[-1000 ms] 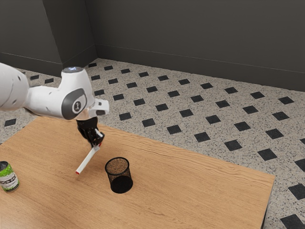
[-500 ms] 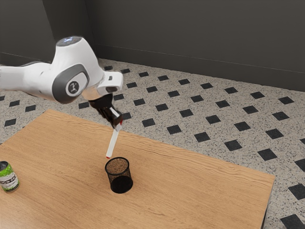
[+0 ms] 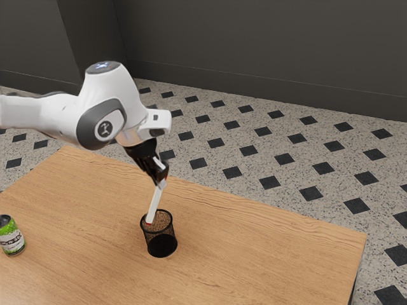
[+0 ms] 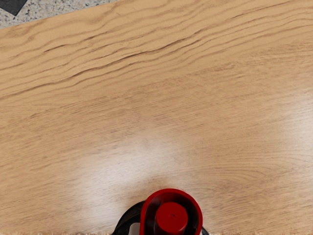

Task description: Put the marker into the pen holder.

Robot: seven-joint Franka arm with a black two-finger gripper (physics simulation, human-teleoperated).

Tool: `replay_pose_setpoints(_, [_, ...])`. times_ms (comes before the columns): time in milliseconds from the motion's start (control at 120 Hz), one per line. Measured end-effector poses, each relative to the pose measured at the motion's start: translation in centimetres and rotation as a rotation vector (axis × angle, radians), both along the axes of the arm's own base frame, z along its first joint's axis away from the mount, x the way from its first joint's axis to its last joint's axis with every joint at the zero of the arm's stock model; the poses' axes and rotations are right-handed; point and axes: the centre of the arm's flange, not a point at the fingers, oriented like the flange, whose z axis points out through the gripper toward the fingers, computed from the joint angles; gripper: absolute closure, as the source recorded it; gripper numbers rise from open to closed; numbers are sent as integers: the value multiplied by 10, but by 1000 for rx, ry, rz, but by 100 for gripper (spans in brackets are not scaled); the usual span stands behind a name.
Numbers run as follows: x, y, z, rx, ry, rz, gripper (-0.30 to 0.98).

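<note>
Exterior view, gripper (image 3: 163, 180): one, pinching one white marker (image 3: 154, 204).
Marker: tipped, low end at the top of one pen holder (image 3: 160, 244).
Pen holder: black, round, standing on one table (image 3: 254, 254).
Can (image 3: 12, 240): one, green and white.
Wrist view, red end (image 4: 171, 218): one, round.

The white, rounded Franka arm (image 3: 107, 108) reaches in from the exterior view's left, its black two-finger gripper (image 3: 161, 180) slanting down, jaws clamped.
</note>
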Motion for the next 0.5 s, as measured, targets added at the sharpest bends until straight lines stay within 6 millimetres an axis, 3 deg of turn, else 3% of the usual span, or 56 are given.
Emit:
replay_pose_setpoints(292, [-16, -3, -47, 12, 83, 26, 78])
replay_pose_setpoints(400, [-17, -4, -46, 0, 80, 31, 55])
replay_pose_setpoints(467, [-18, -2, -34, -14, 60, 33, 41])
replay_pose_setpoints(500, [-17, 0, -18, -16, 37, 27, 36])
